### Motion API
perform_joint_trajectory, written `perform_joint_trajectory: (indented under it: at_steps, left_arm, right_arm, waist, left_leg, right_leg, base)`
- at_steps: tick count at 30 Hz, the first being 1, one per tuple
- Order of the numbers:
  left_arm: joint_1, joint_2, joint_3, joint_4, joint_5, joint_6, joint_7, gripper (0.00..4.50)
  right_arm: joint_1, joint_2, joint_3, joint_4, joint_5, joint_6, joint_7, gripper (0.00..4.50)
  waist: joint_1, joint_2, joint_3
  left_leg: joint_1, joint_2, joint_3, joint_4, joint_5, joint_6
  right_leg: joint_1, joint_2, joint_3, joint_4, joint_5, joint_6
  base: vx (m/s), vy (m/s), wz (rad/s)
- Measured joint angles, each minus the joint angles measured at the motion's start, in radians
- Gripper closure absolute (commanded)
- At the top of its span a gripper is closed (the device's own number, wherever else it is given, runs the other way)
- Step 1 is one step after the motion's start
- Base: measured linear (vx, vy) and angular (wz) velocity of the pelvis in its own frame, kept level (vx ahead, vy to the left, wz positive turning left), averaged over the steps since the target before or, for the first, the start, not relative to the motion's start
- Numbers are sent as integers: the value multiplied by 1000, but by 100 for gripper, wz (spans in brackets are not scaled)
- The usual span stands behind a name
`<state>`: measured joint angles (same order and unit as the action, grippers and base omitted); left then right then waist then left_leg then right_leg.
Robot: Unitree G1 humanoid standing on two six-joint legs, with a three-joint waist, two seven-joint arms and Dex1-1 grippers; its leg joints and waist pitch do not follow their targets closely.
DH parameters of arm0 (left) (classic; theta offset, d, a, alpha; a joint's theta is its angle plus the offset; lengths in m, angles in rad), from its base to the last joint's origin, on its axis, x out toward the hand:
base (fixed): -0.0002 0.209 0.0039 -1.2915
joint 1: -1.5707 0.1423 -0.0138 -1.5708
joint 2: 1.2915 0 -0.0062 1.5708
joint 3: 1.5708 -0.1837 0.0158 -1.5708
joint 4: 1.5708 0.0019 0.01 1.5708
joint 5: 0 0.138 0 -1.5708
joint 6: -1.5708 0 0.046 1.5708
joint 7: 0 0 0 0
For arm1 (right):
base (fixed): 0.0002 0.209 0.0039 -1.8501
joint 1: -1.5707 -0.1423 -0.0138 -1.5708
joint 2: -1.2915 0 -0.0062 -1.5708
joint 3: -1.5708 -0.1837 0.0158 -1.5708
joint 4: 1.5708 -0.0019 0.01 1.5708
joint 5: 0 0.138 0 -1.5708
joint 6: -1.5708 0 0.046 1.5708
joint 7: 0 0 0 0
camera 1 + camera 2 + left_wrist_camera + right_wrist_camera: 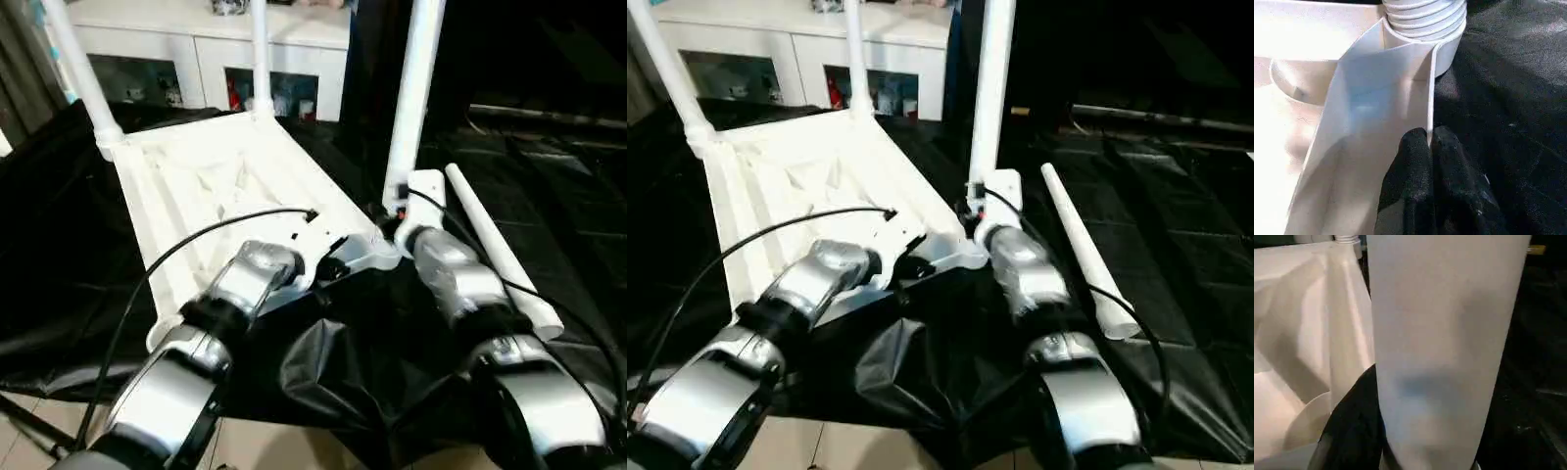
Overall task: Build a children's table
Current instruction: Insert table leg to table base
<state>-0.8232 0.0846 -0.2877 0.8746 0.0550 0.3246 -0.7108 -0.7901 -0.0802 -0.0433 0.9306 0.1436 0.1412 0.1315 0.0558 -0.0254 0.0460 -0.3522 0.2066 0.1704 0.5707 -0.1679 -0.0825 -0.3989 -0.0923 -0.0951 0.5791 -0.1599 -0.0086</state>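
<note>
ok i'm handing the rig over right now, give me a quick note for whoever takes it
Left gripper: shut, pinching the thin rim of the tabletop close to the near right corner socket.
Right gripper: closed around the near right leg, which stands upright at that corner.
The tabletop lies upside down, ribbed side up, on the black sheet.
Done: two far legs stand in their sockets; the third is in the right gripper, how fully seated cannot be told.
Left: the fourth leg lies loose on the sheet to the right; the near left corner has none yet.
</note>
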Motion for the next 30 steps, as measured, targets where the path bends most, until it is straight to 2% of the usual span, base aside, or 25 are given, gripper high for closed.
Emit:
perform_joint_trajectory:
  at_steps: [5,10,17,25,30]
  left_arm:
    - [-1,-1,0,3,-1,-1,4,450]
    - [0,11,-2,6,3,-26,-1,450]
    - [52,75,-7,-62,11,-83,-60,450]
    - [145,182,-17,-213,9,-143,-207,450]
    - [184,230,-23,-274,0,-163,-281,450]
  right_arm:
    - [-1,2,0,9,-2,-6,-7,259]
    - [13,3,-2,11,-12,-77,39,259]
    - [135,-22,5,-132,23,-148,235,259]
    - [228,-107,42,-276,84,-115,512,259]
    - [246,-183,48,-315,97,-73,614,259]
  waist:
    - [-1,0,0]
    - [-3,0,0]
    - [-15,0,1]
    - [-13,2,1]
    - [-1,2,1]
  left_leg:
    - [0,-1,1,0,0,0]
    - [-1,0,1,0,0,0]
    - [-4,0,1,-3,0,0]
    - [-5,1,1,-10,0,0]
    - [-2,0,2,-10,-1,1]
  right_leg:
    - [0,0,1,-2,0,0]
    - [-2,0,0,-2,0,0]
    - [-4,0,0,-1,4,-1]
    - [-7,1,-1,-1,7,-6]
    - [-7,1,0,-2,6,-6]
  base:
    - [0,0,0]
    - [0,0,0]
    - [0,0,0]
    - [0,0,0]
    - [0,0,0]
